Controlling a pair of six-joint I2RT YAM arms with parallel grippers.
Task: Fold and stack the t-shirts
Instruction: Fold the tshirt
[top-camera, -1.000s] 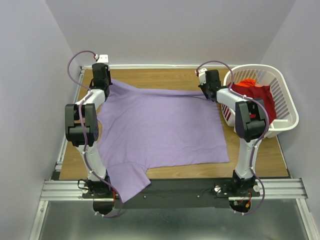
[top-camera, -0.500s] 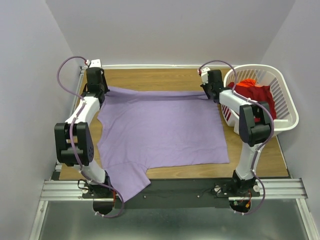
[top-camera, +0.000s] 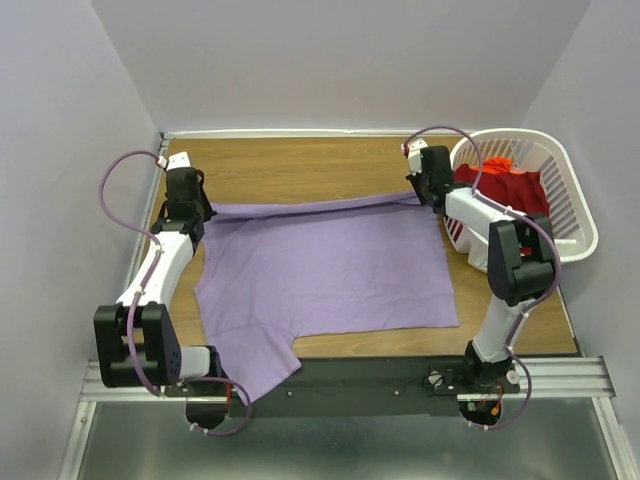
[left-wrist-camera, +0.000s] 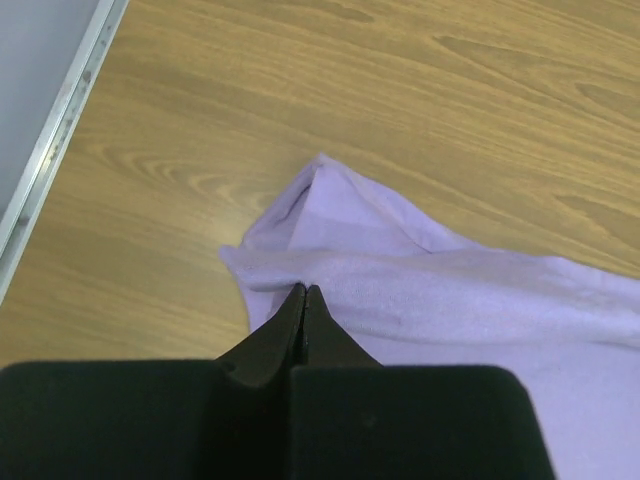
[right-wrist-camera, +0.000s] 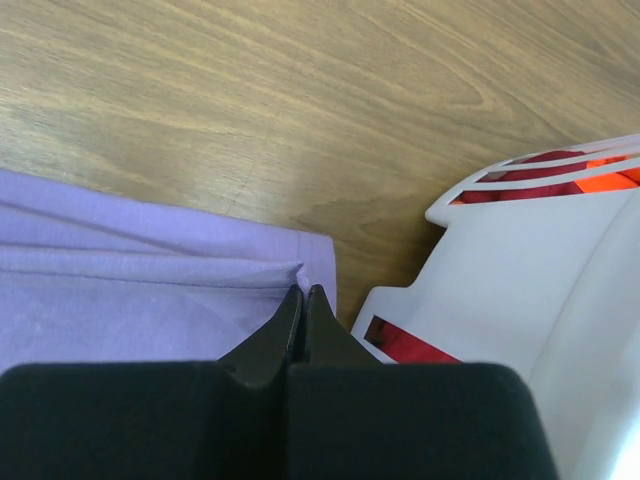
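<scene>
The lavender t-shirt (top-camera: 320, 265) lies spread across the wooden table (top-camera: 300, 165), one sleeve hanging over the near edge. Its far edge is drawn up into a narrow fold. My left gripper (top-camera: 192, 208) is shut on the far left corner of that fold; in the left wrist view its tips (left-wrist-camera: 305, 291) pinch the lavender cloth (left-wrist-camera: 420, 290). At the far right corner my right gripper (top-camera: 428, 197) is shut on the cloth, its tips (right-wrist-camera: 303, 291) biting a crease of the shirt (right-wrist-camera: 150, 290). The deep red t-shirt (top-camera: 512, 190) lies crumpled in the basket.
A white slatted laundry basket (top-camera: 578, 225) stands at the table's right side, close beside my right gripper, and its wall (right-wrist-camera: 520, 260) fills the right of the right wrist view. A metal rail (left-wrist-camera: 55, 150) borders the table's left edge. Bare wood lies beyond the shirt's far edge.
The left gripper has moved toward the near side, pulling the shirt's far edge with it. The left arm has swung outward to the left.
</scene>
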